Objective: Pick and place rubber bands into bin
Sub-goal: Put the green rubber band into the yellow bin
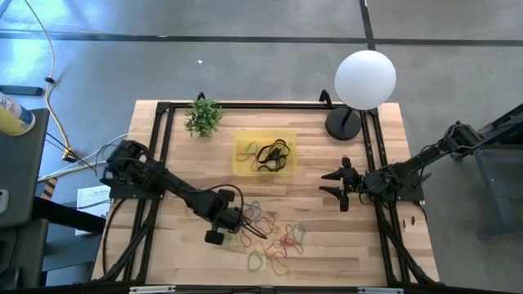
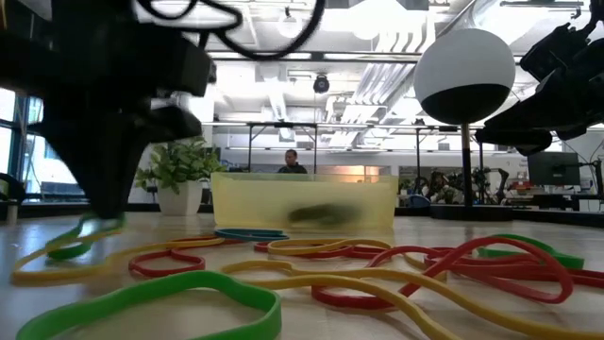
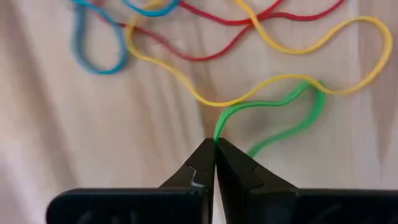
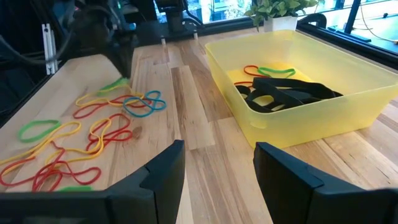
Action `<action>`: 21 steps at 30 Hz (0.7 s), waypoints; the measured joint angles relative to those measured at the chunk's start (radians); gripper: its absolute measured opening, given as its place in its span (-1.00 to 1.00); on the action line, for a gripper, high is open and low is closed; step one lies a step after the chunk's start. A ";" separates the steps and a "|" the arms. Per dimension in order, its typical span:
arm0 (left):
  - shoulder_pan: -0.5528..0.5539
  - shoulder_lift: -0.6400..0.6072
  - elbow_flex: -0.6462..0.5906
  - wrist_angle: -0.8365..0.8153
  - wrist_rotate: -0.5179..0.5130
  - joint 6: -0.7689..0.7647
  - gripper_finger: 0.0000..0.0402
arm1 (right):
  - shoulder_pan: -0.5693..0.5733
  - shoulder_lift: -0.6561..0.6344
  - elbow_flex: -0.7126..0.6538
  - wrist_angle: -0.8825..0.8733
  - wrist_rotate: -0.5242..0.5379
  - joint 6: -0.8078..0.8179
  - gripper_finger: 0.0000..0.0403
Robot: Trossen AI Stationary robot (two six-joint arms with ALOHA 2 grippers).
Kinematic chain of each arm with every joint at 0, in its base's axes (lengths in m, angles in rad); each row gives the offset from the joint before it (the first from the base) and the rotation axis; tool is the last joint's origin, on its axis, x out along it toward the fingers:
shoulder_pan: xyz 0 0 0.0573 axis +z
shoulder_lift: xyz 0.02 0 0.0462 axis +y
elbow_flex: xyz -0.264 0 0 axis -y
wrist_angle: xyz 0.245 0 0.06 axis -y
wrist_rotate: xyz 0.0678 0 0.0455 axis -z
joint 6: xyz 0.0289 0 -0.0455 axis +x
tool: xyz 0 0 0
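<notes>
Several rubber bands (image 1: pixel 274 241) in red, yellow, green and blue lie loose on the wooden table near its front edge. My left gripper (image 1: pixel 243 225) stands over the left side of this pile, pointing down, shut on a green rubber band (image 3: pixel 292 115). The yellow bin (image 1: pixel 241 167) sits at the table's far middle and holds black, red and green bands (image 4: pixel 280 90). My right gripper (image 1: pixel 331 184) waits open at the table's right, clear of the bin, fingers (image 4: pixel 163 171) pointing toward the pile. My left gripper pinches one end of the green rubber band's loop (image 3: pixel 217 132) between its two fingertips. The fingers come from above and point down. The band trails from the tips; its other end (image 3: pixel 314 106) rests on the table, crossing a yellow band (image 3: pixel 273 84).
A small green plant (image 1: pixel 203 117) stands at the far left of the table. A white globe lamp (image 1: pixel 365 79) on a black base (image 1: pixel 343 124) stands at the far right. Black frame rails (image 1: pixel 163 147) run along both sides. A person (image 2: pixel 291 162) shows in the room behind.
</notes>
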State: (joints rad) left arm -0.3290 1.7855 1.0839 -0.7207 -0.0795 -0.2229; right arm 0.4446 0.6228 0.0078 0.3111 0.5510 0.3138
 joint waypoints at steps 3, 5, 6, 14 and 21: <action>0.000 -0.022 0.027 -0.058 -0.049 0.017 -0.99 | 0.000 0.000 0.000 0.000 0.001 0.000 -0.10; 0.000 -0.038 0.047 -0.090 -0.079 0.038 -0.99 | 0.000 0.000 0.000 0.000 0.008 0.000 -0.10; 0.001 -0.046 0.058 -0.100 -0.092 0.049 -0.99 | 0.000 0.000 0.000 0.000 0.009 0.000 -0.10; 0.001 -0.059 0.178 -0.253 -0.252 0.155 -1.00 | 0.000 0.000 0.000 0.001 0.020 0.003 -0.10; 0.024 -0.060 0.315 -0.346 -0.478 0.302 -1.00 | 0.000 0.000 0.000 0.008 0.026 0.004 -0.10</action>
State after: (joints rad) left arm -0.3052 1.7257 1.3985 -1.0666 -0.5571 0.0790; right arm 0.4446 0.6228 0.0078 0.3191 0.5770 0.3176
